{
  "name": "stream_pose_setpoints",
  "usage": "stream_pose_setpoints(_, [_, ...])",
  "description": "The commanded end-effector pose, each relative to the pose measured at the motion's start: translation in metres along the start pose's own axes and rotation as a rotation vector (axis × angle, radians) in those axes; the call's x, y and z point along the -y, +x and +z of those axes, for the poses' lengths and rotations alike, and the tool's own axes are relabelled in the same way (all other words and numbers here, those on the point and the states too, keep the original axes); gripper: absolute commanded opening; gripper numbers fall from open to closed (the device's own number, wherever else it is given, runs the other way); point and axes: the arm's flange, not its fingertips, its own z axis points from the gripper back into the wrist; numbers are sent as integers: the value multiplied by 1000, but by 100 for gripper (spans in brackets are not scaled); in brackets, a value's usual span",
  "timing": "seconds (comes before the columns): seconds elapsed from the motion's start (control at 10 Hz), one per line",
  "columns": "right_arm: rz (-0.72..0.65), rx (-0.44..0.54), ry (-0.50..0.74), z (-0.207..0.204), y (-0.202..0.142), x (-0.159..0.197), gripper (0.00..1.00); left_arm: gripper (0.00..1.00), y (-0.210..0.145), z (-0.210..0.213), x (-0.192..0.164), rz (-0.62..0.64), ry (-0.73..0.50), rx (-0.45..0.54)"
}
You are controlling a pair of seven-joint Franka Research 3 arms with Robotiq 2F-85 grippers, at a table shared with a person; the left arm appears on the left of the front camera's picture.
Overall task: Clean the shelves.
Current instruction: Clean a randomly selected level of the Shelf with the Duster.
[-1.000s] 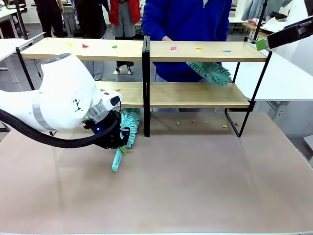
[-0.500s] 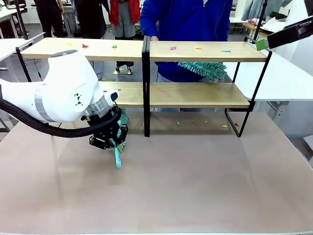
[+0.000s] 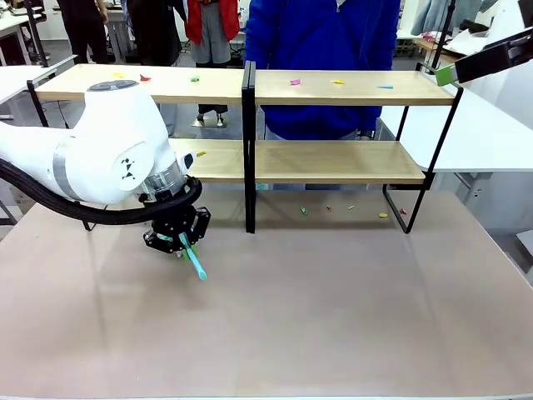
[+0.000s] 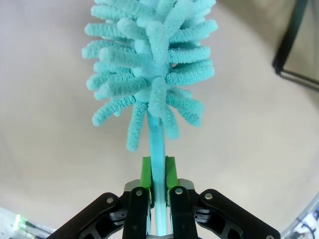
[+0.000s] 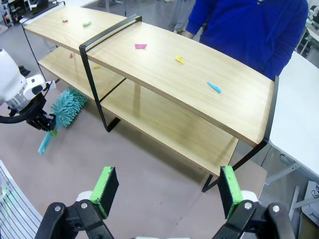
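Note:
The shelves (image 3: 333,87) stand across the far half of the table, two light-wood boards in a black frame with a centre post (image 3: 248,142). My left gripper (image 3: 176,239) hangs low in front of the lower board's left half, shut on the handle of a teal duster (image 3: 194,262). The left wrist view shows the left gripper (image 4: 158,173) with green pads clamping the handle and the fluffy duster head (image 4: 152,64) pointing away over the table. My right gripper (image 5: 167,186) stands open off past the right end of the shelves (image 5: 164,64), looking across them. It also shows at the top right, right gripper (image 3: 445,75).
Small coloured scraps lie on the top board: pink (image 3: 295,82), yellow (image 3: 337,82), blue (image 3: 385,86), red (image 3: 145,78), green (image 3: 195,79). More scraps (image 3: 329,208) lie on the table under the shelves. A person in blue (image 3: 321,42) stands behind the rack. White tables flank it.
My left arm swung the duster back from the shelf's foot and turned it, so its head is now behind the wrist. The person's own duster left the lower board and is gone from view.

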Motion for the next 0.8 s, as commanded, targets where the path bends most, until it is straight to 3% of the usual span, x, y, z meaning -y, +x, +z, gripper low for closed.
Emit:
stream_pose_setpoints(0.0, [-8,2,6,0,0,0,100,12,-1,9,0,85,47,50])
stream_pose_setpoints(0.7, [-8,2,6,0,0,0,100,12,23,10,-17,142,16,10])
